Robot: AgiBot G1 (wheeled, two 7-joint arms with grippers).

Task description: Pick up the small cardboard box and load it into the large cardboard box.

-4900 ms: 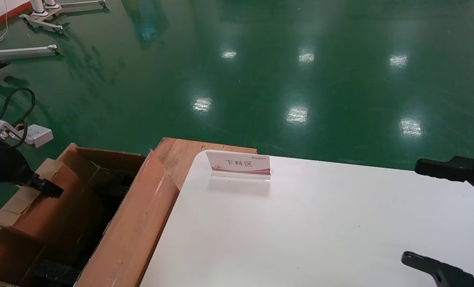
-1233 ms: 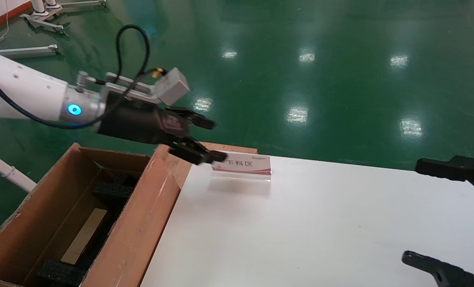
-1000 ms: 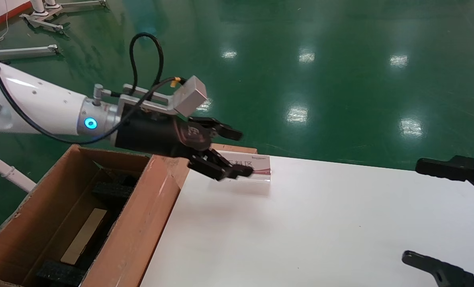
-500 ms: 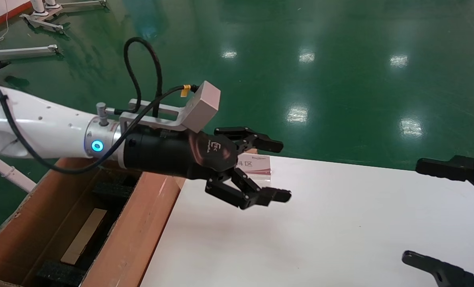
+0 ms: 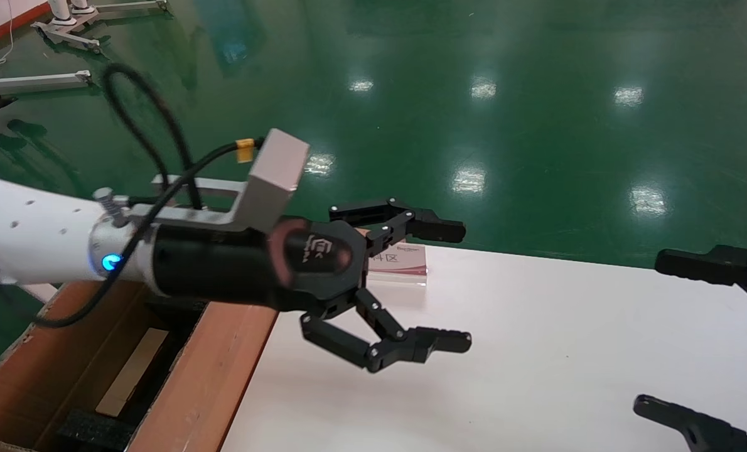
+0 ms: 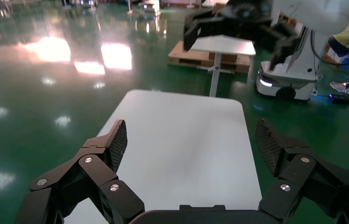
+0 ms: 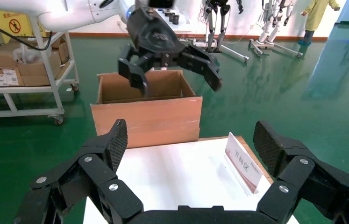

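Large cardboard box (image 5: 204,370): brown corrugated carton with a long flap, below and behind the left pincer.
Small cardboard box (image 5: 132,371): probably the pale tan face low in the carton's dark interior, beside black foam.
Left pincer (image 5: 461,285): empty, jaws spread wide above the smooth white worktop (image 5: 537,351).
Sign (image 5: 398,263): glossy placard seen between the left pincer's fingers.
Right pincer (image 5: 653,333): parked over the worktop's right edge, gaping, empty.
Risk: a low sweep could topple the sign.

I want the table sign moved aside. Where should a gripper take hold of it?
Pinch the table sign by its top edge from above, jaws on front and back: it is a thin, wide, leaning panel. The open left gripper hovers nearest; the right gripper is open opposite.
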